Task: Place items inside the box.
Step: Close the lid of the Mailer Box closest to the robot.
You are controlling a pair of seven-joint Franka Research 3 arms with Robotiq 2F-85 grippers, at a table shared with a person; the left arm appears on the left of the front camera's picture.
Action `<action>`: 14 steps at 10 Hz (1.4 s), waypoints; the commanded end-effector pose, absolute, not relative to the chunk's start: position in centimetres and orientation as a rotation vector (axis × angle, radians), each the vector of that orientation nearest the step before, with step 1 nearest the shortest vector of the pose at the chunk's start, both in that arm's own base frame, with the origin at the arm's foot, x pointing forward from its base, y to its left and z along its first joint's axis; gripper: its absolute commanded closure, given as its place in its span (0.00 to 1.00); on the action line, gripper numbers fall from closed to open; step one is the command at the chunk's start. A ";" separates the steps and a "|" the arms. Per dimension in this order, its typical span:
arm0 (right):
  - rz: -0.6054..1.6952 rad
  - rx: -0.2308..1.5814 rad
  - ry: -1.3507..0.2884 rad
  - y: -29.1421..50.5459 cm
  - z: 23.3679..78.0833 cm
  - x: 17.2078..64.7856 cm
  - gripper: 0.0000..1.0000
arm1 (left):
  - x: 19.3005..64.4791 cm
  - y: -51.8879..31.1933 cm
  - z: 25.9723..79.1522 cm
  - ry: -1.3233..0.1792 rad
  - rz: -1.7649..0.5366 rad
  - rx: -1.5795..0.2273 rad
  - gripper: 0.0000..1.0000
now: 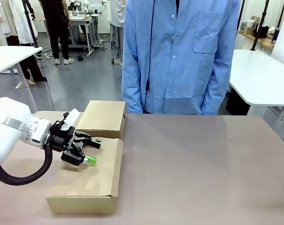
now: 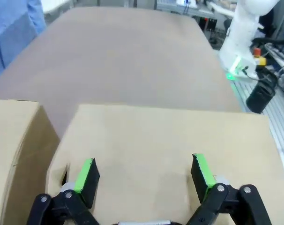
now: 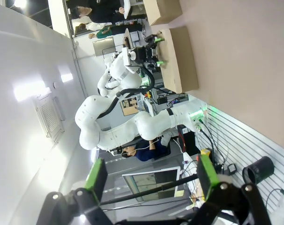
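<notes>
Left arm reaching in low from the left, wrist bent, left gripper (image 1: 88,151) hovering just above the near cardboard box (image 1: 102,187), fingers pointing toward table centre. Jaws spread wide, nothing between them; green pads (image 2: 85,176) seen over the flat lid in the wrist view. Near box closed, matte brown cardboard, rectangular, smooth flap on top, long axis running near-to-far. Second cardboard box (image 1: 104,118) just beyond it, also closed, smaller-looking, squarish, near the far table edge. Table (image 1: 203,164) plain brownish, matte. Items not visible, cannot tell if inside the boxes. Right gripper (image 3: 151,180) held up off the table, turned sideways, aimed across at the left arm and both boxes from far off; fingers wide apart, empty. Person in light blue shirt (image 1: 179,56) standing at the far side, arms down at sides.
</notes>
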State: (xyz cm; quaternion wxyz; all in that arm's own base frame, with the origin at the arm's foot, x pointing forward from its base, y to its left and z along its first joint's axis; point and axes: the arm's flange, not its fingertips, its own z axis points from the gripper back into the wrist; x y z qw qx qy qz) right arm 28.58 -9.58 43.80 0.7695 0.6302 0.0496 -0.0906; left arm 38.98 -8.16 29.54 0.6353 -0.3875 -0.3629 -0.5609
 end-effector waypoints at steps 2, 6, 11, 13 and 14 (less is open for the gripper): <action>-0.210 1.375 0.121 -9.7 44.4 28.6 0.00 | 31.9 -2.1 34.6 -1.006 -1.239 -1.087 0.00; -0.210 1.375 0.121 -9.7 44.4 28.6 0.00 | 33.1 4.6 37.4 -0.622 -0.746 -1.202 0.00; -0.210 1.375 0.121 -9.7 44.4 28.6 0.00 | 36.1 13.6 40.1 -0.333 0.218 -1.437 0.00; -0.210 1.375 0.121 -9.7 44.4 28.6 0.00 | 36.0 14.1 41.3 -0.280 0.172 -1.524 0.00; -0.210 1.375 0.121 -9.7 44.4 28.6 0.00 | 35.8 14.3 41.3 -0.306 0.118 -1.554 0.00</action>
